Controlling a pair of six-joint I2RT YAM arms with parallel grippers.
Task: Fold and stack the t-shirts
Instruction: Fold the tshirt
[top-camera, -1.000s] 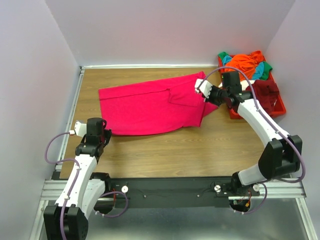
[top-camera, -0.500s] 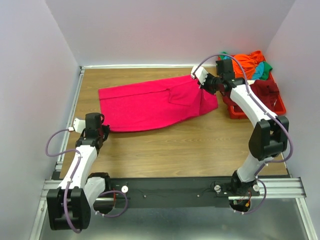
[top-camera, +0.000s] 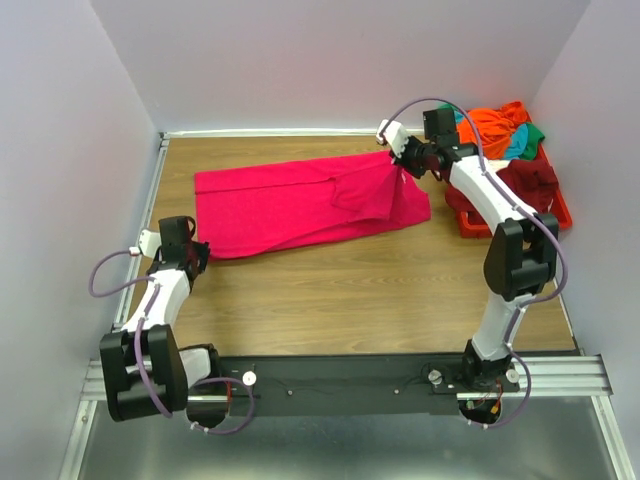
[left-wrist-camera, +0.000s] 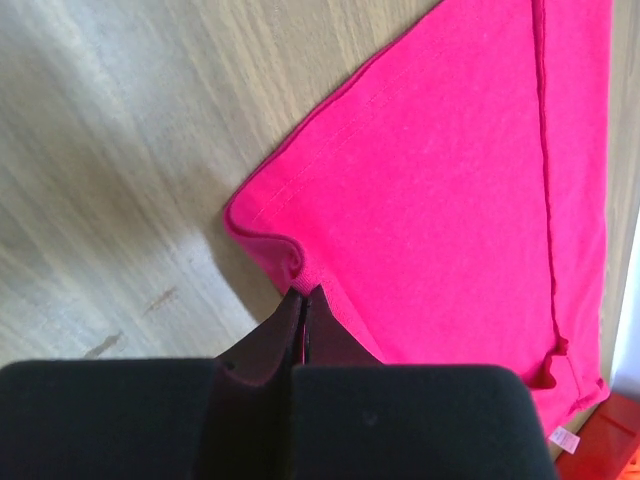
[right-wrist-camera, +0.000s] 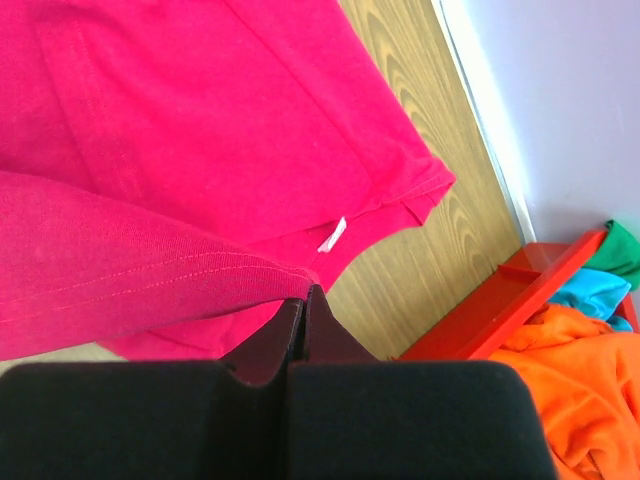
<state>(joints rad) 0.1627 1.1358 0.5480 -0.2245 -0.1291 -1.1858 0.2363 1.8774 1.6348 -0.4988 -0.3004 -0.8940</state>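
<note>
The magenta t-shirt (top-camera: 290, 205) lies spread across the far half of the table, folded over itself at its right end. My left gripper (top-camera: 196, 250) is shut on its near left corner, seen pinched in the left wrist view (left-wrist-camera: 303, 288). My right gripper (top-camera: 393, 157) is shut on the shirt's near edge at its right end and holds that edge lifted, seen in the right wrist view (right-wrist-camera: 305, 290). Orange (top-camera: 492, 125), teal (top-camera: 514, 148), green (top-camera: 534, 131) and dark maroon (top-camera: 528, 180) t-shirts lie heaped in the red bin.
The red plastic bin (top-camera: 470, 222) stands at the table's far right against the wall. White walls enclose the table on the left, back and right. Bare wood shows between the shirt and the arms' bases.
Both grippers have pulled the magenta shirt up and left, toward the back wall. The right gripper has moved from beside the bin toward the far edge, and the left gripper has moved further left.
</note>
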